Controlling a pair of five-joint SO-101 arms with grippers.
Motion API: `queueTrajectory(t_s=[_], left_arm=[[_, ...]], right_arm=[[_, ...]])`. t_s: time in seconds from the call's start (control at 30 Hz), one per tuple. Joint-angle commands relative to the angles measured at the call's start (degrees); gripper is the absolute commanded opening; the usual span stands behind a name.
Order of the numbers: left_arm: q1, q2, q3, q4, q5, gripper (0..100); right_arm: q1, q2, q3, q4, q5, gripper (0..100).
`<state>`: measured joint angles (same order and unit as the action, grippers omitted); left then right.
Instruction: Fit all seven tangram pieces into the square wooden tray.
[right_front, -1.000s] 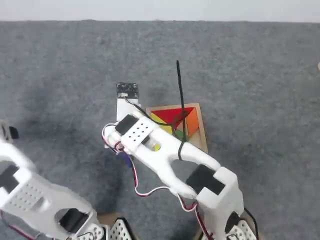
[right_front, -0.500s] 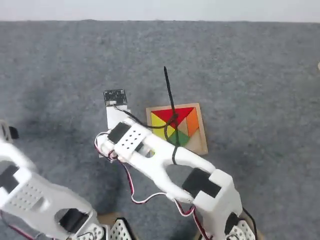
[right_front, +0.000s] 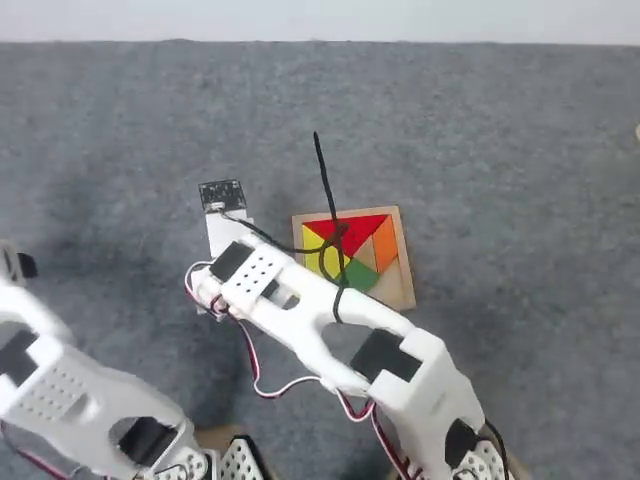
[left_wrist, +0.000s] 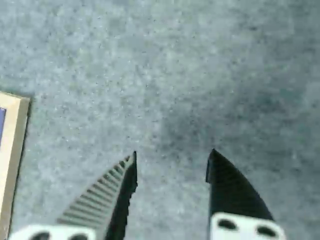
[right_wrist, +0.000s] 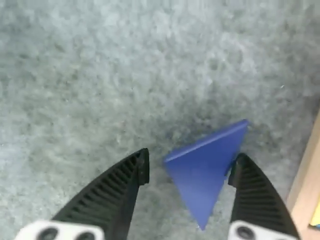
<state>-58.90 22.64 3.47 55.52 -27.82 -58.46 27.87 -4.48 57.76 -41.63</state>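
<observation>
The right hand (right_wrist: 193, 156) is hanging spread open over the grey counter (right_wrist: 75, 65). Its 2 fingers are straddling the blue triangle (right_wrist: 207, 170), which is lying flat just beside the wooden tray (right_wrist: 306, 185). A red piece (right_front: 358, 228), a yellow piece (right_front: 312, 243), an orange piece (right_front: 385, 245) and a green piece (right_front: 365, 277) are sitting inside the tray. The left hand (left_wrist: 173, 154) is hovering open above the counter.

Soft, even light from above falls on the grey carpet (right_front: 500, 120), moderately bright and without hard glare. In the high view a broad, faint shadow darkens the left middle of the frame, and a deeper one lies beneath the right arm (right_front: 320, 310) (its white shell is the brightest surface). In the right wrist view the blue triangle (right_wrist: 207, 167) throws a soft shadow onto the carpet just beside it.
</observation>
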Motion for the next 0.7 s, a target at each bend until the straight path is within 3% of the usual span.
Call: queueTrajectory(t_s=[0.0, 0.67], left_arm=[[0.09, -0.53, -2.51, -0.79, -0.26, 23], [0.00, -0.97, -2.51, -0.70, -0.26, 23]], right_arm=[[1.89, -0.92, -2.90, 0.92, -2.64, 25.6], [1.63, 3.12, -0.88, 1.80, -3.08, 25.6]])
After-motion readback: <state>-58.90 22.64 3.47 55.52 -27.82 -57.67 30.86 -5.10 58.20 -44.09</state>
